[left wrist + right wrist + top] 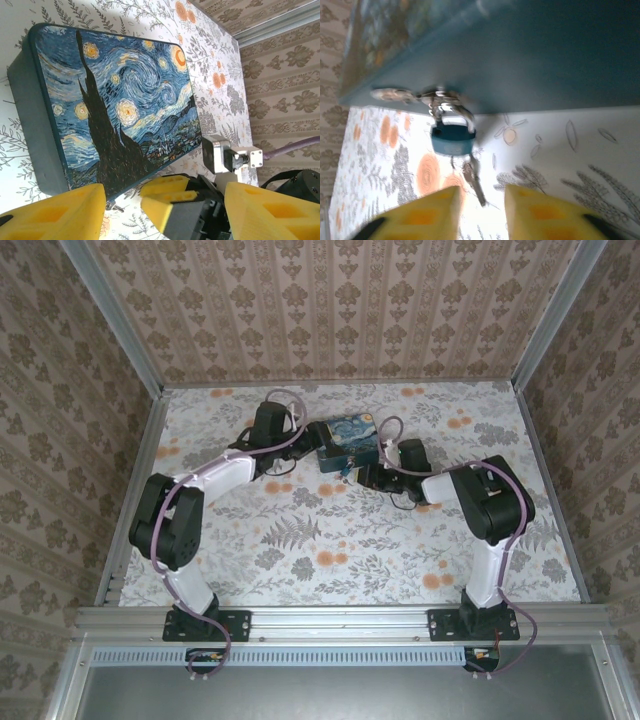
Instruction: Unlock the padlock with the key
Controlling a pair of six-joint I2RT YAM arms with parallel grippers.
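**A:** How much room is there around the work?

**B:** The flower-printed table top is boxed in by patterned wallpaper panels at 9, 12 and 3 o'clock. An aluminium rail runs along 6 o'clock, where the arms are bolted. The blue rectangular metal tin with the starry night-sky print sits toward 12 o'clock from the table's middle, apart from the far wall. Bare table lies open at the tin's 6 o'clock, between the two arms, and out toward both side edges.

**A:** And the arms?

**B:** The left arm reaches the tin from its 9 o'clock and the right arm from about its 5 o'clock. That leaves the space just beside the tin crowded.

**A:** Where is the lock?

**B:** The small padlock, with a bluish-looking body and silvery shackle, hangs from a metal hasp on the tin's side wall, low by the table. The thin metal key runs from the padlock's base toward 5 o'clock. The picture is too blurred to tell whether it is seated in the keyhole.

**A:** And the right gripper?

**B:** The right gripper sits at the padlock's 5 to 6 o'clock with its yellow fingers parted. The key's free end reaches the gap between the tips, and I see neither pad pressing on it, so it is released.

**A:** And the left?

**B:** The left gripper is spread wide at the tin's near edge and clamps nothing. One of the right gripper's yellow fingers shows in the gap between its own.
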